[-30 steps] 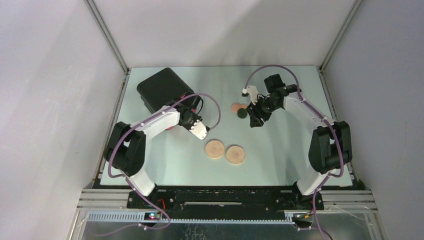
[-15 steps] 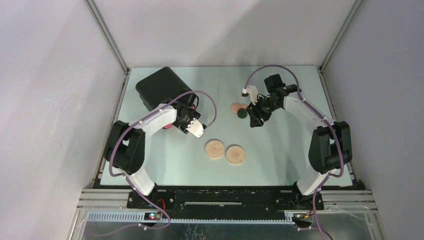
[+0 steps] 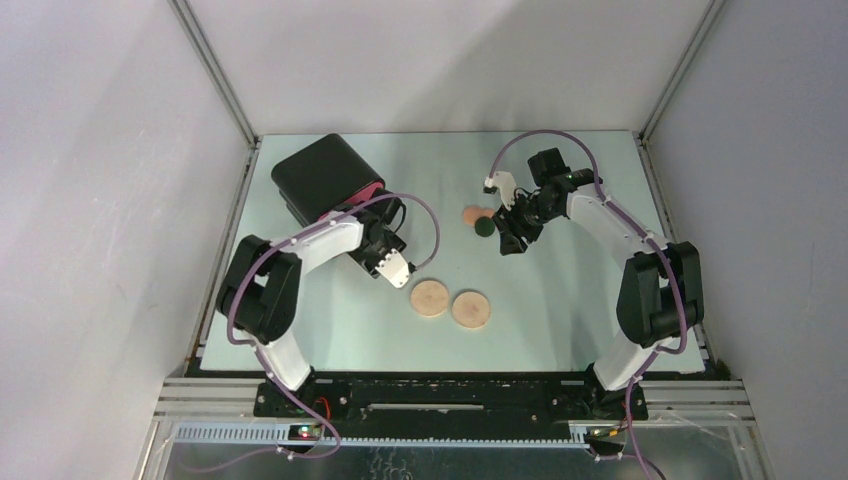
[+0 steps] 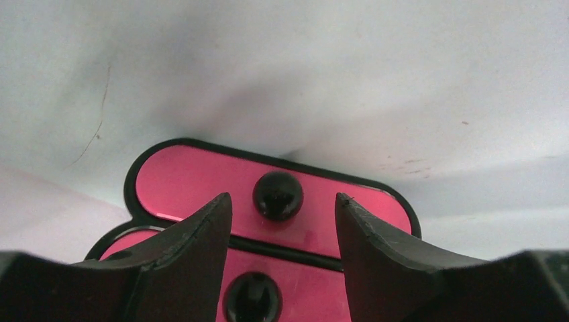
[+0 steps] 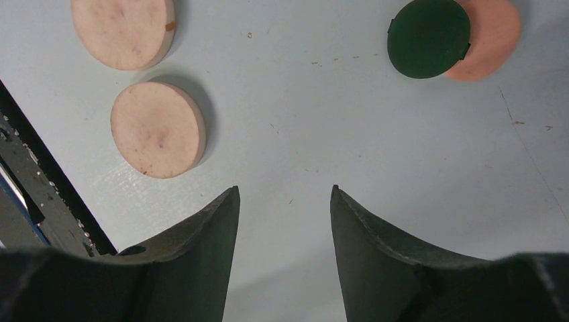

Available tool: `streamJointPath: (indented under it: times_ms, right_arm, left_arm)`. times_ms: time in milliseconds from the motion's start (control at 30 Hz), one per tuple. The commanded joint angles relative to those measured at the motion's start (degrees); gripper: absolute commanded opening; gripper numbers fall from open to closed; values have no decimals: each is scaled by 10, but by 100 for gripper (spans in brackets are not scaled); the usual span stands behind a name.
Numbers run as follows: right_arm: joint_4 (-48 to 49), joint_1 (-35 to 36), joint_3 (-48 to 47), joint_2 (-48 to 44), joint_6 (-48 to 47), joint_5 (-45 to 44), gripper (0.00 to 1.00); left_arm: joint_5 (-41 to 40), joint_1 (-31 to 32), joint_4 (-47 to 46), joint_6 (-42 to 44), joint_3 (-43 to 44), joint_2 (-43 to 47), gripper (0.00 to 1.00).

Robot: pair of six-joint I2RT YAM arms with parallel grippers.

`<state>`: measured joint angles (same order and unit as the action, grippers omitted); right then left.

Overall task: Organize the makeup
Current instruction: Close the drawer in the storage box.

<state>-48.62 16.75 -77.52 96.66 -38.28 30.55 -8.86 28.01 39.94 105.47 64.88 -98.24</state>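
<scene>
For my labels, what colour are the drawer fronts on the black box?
Bright pink drawer fronts with black knobs; the left wrist view shows them best.

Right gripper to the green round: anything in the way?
Nothing visible. Bare table lies between the open right gripper and the green round, which overlaps the peach round.

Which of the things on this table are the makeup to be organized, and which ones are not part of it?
Makeup: left tan disc, right tan disc, dark-green round, peach round partly under it.

Not makeup: black box with pink drawers, table.
</scene>
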Motion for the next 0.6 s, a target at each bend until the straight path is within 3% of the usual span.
streamJointPath:
  times_ms: [0, 333, 567]
  right_arm:
    - [-5, 3, 1, 3, -10, 6, 61]
    - [-6, 3, 0, 4, -12, 6, 61]
    - [-8, 3, 1, 3, -12, 8, 61]
  left_arm:
    - [-11, 5, -1, 13, 0, -18, 62]
    - [-64, 3, -24, 11, 3, -52, 52]
    - [-79, 2, -36, -9, 0, -56, 30]
